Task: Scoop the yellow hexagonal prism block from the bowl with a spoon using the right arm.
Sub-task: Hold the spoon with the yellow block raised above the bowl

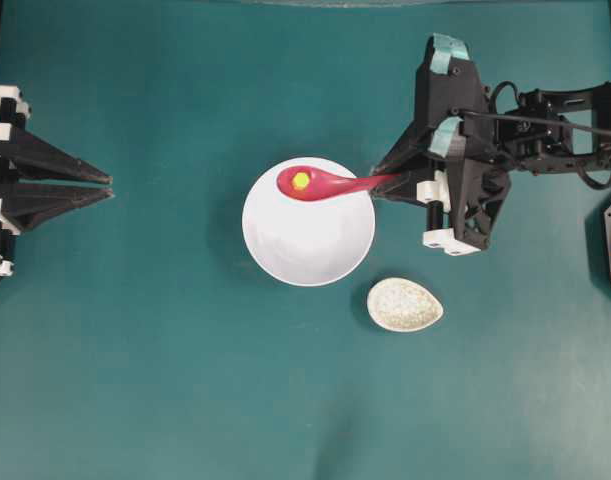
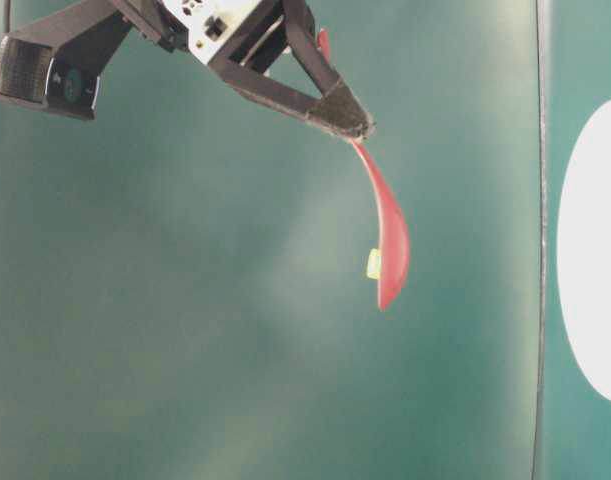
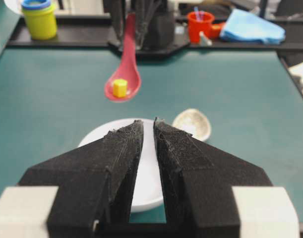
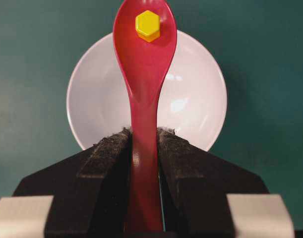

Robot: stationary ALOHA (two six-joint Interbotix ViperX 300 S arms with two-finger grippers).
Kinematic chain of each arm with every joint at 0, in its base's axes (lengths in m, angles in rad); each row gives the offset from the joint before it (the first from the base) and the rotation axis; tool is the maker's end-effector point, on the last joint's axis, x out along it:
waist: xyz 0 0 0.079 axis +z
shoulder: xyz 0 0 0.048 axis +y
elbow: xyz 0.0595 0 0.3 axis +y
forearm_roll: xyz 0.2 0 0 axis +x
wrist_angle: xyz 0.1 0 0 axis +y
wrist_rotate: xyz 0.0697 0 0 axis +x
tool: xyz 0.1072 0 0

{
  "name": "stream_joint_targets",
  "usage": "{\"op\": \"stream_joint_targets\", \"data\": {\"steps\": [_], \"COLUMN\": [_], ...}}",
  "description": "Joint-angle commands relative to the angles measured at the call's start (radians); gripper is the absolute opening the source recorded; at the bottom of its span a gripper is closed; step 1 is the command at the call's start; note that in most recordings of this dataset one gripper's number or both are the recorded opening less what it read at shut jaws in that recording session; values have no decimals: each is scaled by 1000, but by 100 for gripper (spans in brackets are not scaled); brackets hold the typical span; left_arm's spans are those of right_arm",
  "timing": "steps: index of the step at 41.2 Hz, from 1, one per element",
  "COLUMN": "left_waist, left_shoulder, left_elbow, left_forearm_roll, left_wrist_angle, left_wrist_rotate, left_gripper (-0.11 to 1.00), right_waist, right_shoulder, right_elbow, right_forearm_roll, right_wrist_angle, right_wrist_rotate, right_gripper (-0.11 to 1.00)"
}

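The right tool point(image 4: 144, 144) is clenched on the short straight handle of the glossy red-pink soup spoon point(image 4: 144, 89), a black finger pressed against each side of it. The spoon is lifted above the large round white glossy bowl point(image 1: 308, 235), its deep oval scoop hanging over the upper part of the bowl's inside in the overhead view. The tiny bright yellow hexagonal prism block point(image 4: 148, 25) lies in that scoop, near its front end; the left wrist view shows it sitting clear above the bowl. The bowl's white inside shows nothing else in it. The bowl stands on the teal table point(image 1: 135, 380). Near its lower right, apart from it, sits a small speckled grey-beige teardrop-shaped dish point(image 1: 404, 304); its contents cannot be told. The left tool point(image 1: 112, 186) rests at the table's left edge, well apart from the bowl, its two black fingers nearly together with only a narrow slit between them.
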Motion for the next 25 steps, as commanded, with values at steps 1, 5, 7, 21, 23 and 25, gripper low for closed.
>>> {"op": "stream_joint_targets", "data": {"steps": [1,5,7,21,23,25], "left_waist": [2,2,2,2,2,2], "left_shoulder": [5,5,5,5,5,5], "left_elbow": [-29,-31,-31,-31,-31,-31], "left_forearm_roll": [2,0,2,2,2,2], "left_wrist_angle": [-12,-12,-11,-8,-8,-8], "left_wrist_rotate": [0,0,0,2,0,0], "left_gripper": [17,17,17,17,17,17], "right_waist": [3,3,3,3,2,3], "right_shoulder": [-23,-23,-23,-23,-23,-23], "right_elbow": [-26,-26,-28,-26,-26,-28], "right_forearm_roll": [-2,-2,-2,-2,-2,-2], "right_wrist_angle": [-3,-3,-3,-3,-3,-3], "right_wrist_rotate": [2,2,2,2,2,2], "right_gripper": [23,23,23,23,23,23]}}
